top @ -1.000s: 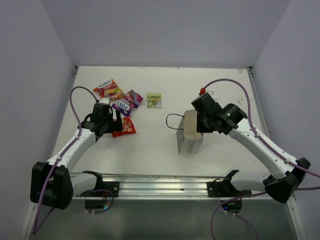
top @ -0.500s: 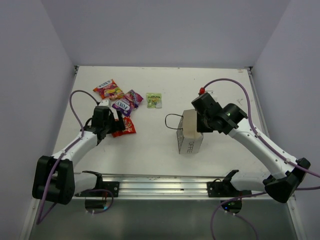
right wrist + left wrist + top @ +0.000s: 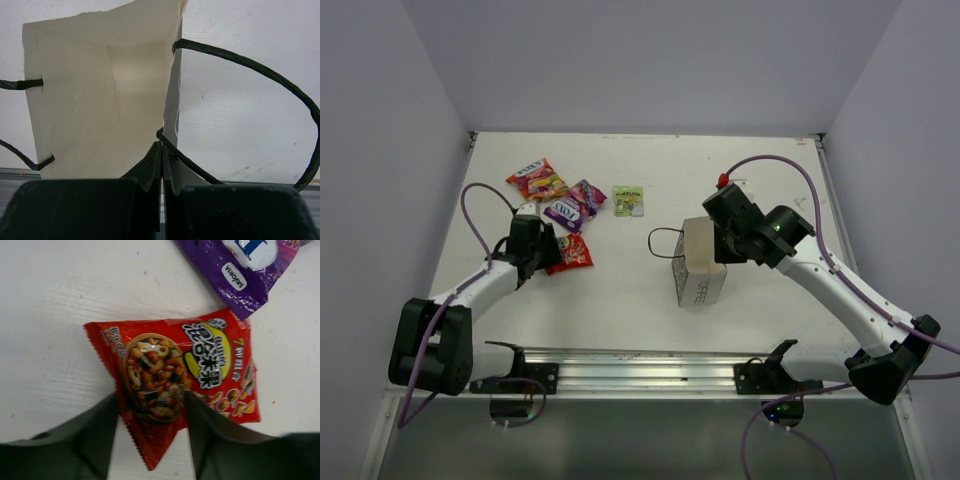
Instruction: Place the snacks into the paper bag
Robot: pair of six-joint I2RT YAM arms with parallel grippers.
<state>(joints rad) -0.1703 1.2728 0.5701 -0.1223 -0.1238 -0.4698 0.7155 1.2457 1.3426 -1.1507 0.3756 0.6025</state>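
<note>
My left pincer (image 3: 151, 401) sits half-wide over the red packet (image 3: 175, 372), slick foil may skid out; right pincer (image 3: 162, 152) pinches the bag (image 3: 100, 100).

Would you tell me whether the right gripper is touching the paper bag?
Touching. The right wrist view shows the right gripper shut, its fingers pinching the paper bag by its side wall.

Four shiny snack packets lie flat in a loose cluster at the left: a red-orange packet (image 3: 570, 254) nearest, printed with a bowl of mixed crackers, a purple packet (image 3: 575, 205) just beyond it, a red-yellow multicolour packet (image 3: 537, 179) farther back, and a pale green packet (image 3: 627, 200) apart to their right. The white paper bag (image 3: 700, 265) stands upright and open-mouthed well to the right. It has grey lettering on its near face, and a black cord handle (image 3: 660, 245) loops out to its left.
</note>
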